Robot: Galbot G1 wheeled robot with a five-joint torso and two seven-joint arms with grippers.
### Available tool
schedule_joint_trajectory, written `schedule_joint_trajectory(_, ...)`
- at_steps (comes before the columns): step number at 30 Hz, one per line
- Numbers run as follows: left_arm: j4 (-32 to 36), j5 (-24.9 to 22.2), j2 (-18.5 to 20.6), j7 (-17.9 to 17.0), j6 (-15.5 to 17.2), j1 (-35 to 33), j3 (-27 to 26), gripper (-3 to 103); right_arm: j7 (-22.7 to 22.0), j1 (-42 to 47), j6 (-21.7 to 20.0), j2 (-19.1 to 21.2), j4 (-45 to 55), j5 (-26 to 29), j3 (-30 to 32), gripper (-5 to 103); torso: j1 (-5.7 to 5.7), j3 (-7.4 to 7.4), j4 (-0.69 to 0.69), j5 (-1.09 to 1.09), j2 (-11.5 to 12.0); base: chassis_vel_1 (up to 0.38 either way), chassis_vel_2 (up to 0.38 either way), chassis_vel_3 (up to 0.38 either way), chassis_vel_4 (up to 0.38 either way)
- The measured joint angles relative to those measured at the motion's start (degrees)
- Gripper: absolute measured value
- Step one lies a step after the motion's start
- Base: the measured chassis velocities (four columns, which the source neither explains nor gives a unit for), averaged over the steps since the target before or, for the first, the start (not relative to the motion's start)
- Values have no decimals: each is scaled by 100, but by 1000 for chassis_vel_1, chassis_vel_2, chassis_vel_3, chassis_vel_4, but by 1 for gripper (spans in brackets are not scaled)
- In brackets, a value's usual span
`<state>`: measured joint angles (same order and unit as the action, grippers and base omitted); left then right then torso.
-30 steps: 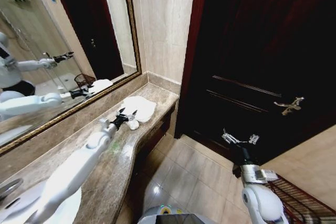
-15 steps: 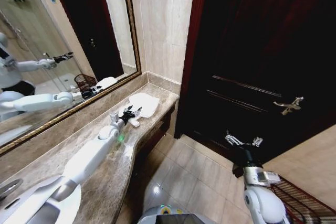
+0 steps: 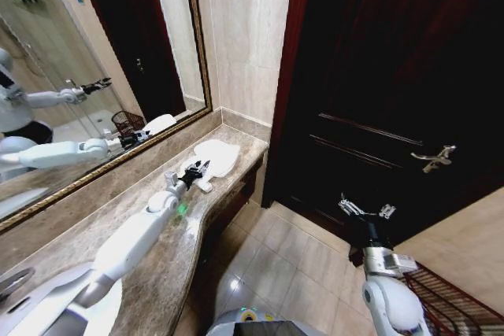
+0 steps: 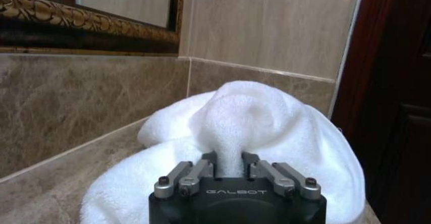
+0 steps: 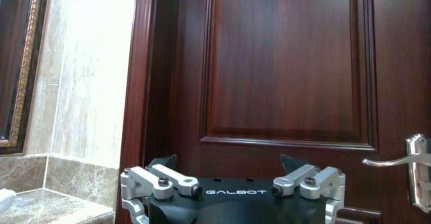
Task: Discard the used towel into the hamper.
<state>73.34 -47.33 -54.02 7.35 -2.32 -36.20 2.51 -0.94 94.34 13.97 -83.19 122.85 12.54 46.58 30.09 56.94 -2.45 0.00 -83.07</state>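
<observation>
- You're at the pickup step: your left gripper (image 3: pixel 195 171) is out over the marble counter (image 3: pixel 150 261) with its fingers (image 4: pixel 202 164) pinched on a raised fold of the white towel (image 4: pixel 249 128), as the left wrist view shows.
- The towel's bulk sits just beyond the fingertips, bunched up on the counter next to the mirror (image 3: pixel 94 60) and the wall corner.
- Your right gripper (image 3: pixel 364 210) is parked low with its jaws spread, holding nothing, facing the dark wooden door (image 5: pixel 289 62).
- The hamper (image 3: pixel 457 300) looks like the reddish wire rim down behind your right arm, well apart from the towel.
- Next you'll probably want to lift straight up, check the whole towel comes off the counter, then swing toward that hamper.
</observation>
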Motion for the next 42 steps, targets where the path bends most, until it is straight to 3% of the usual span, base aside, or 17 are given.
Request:
schedule_joint_trajectory(9,100,-100,33,99,-151,-149,-90,2,0,5,1,-1,-13,107,19,100,0,0,0,0,0,0,0,0,0)
schedule_joint_trajectory(25,862,-119,54,120,-599,-720,-559,2,-30,23,74,-3,-78,172,19,100,0,0,1,0,0,0,0,0,0)
schedule_joint_trajectory(29,1320,278,79,-29,-897,-1018,-894,2,-119,2,79,-12,-56,178,40,100,0,0,0,0,0,0,0,0,0)
schedule_joint_trajectory(32,1978,666,139,-142,-1205,-1450,-1430,2,-130,27,77,-14,-11,218,64,100,0,0,0,0,0,0,0,0,0)
schedule_joint_trajectory(42,3866,502,486,-190,-1491,-2377,-2445,2,-121,42,176,-8,87,263,19,100,0,-1,0,1,0,0,0,0,0)
